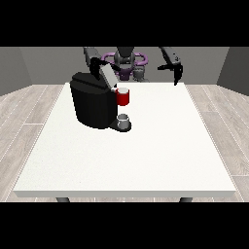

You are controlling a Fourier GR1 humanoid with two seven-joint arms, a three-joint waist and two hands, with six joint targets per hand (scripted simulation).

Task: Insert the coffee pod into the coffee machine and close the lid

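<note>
The near edge of the white table (121,192) lay closest to the camera, a broad bare stretch of it running back toward me. Farther in, toward the view's left, stood the black coffee machine (92,104), with its grey lid (108,74) tilted up and open at the top. A red thing at the machine (123,97) sat at its front, just beside the body, and below that a small grey cup-shaped thing (123,120) rested on the machine's dark base plate; I could not tell whether that was the pod, so I call it only a grey thing.

My hand at the view's right (176,68) hung above the table's far edge, well apart from the machine, its fingers pointing down in a relaxed way and holding nothing. My hand at the view's left (95,64) was up behind the machine, close by the raised lid; whether its fingers were spread or curled, or touching the lid, I could not tell, for it was dark against the dark machine and partly hidden.
</note>
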